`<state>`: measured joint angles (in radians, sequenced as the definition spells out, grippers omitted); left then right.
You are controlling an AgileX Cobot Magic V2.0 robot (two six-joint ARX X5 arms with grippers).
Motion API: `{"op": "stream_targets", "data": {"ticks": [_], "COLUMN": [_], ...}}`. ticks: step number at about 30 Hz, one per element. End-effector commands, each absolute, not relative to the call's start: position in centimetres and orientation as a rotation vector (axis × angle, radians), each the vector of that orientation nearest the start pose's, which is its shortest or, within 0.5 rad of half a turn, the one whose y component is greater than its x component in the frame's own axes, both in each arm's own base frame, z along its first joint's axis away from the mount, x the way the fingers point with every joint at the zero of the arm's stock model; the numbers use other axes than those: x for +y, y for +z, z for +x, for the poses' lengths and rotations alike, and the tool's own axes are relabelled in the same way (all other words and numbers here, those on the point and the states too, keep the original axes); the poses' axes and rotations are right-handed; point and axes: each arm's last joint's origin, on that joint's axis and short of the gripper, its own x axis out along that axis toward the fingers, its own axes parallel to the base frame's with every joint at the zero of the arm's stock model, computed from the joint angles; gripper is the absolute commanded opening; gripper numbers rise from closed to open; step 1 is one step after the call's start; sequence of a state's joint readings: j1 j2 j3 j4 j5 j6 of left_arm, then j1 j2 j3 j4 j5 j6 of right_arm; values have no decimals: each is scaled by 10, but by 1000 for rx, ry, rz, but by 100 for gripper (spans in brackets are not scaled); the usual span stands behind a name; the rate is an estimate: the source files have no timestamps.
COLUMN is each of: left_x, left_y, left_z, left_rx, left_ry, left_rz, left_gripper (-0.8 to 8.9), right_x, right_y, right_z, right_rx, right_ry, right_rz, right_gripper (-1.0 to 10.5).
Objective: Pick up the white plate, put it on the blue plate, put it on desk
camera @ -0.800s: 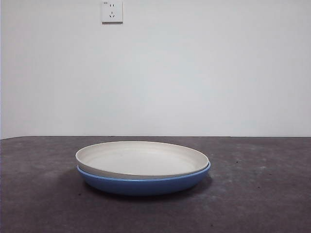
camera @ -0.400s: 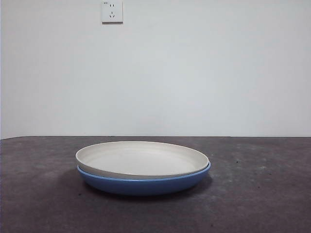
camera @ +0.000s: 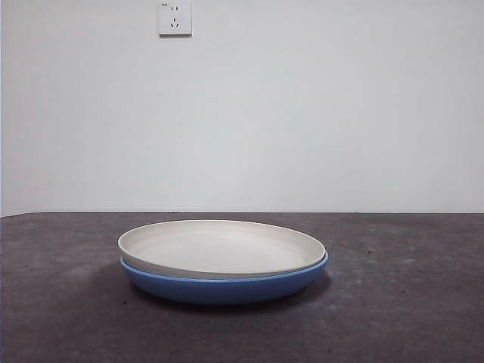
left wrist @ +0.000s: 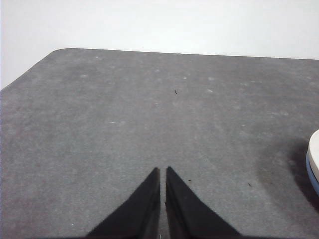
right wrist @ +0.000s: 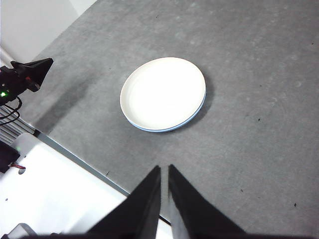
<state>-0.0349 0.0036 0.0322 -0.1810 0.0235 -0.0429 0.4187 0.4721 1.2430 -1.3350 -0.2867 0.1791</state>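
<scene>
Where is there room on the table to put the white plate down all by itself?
The round cream-white plate sits nested in the glossy blue plate mid-table. The dark grey mottled desk lies bare on both sides of the stack, in front of it, and behind it toward the wall. Only the stack's own spot is taken.

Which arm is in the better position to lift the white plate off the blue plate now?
Probably the right. The right gripper looks straight at the round cream-white plate nested in the glossy blue plate; the left gripper sees only their edge.
</scene>
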Motion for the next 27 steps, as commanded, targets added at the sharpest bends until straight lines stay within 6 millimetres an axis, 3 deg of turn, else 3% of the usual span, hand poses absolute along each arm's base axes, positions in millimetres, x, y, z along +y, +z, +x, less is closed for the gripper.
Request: {"op": "stream_targets", "data": {"ticks": [1,12,20,24,27], "left_x": [-4,-4,-4,-4,-4], "left_y": [149,149,149,149,149], "left_z": [96,96,96,96,96], "left_rx": [180,180,180,181,181], "left_ry": [-50,-50,-50,-50,-50], "left_rz": [-37,-37,-37,-37,-37], "left_gripper": [20,20,19,20,20], "right_x": [6,6,4,6,9], "right_y": [387,387,387,383,367], "right_z": [-7,-7,-13,3,26], "right_rx": [653,652,561,390,251], "right_ry": [637,634,504,393,335], "right_rz": [118,119,83,-48,-93], "right_gripper": [23,23,23,23,23]}}
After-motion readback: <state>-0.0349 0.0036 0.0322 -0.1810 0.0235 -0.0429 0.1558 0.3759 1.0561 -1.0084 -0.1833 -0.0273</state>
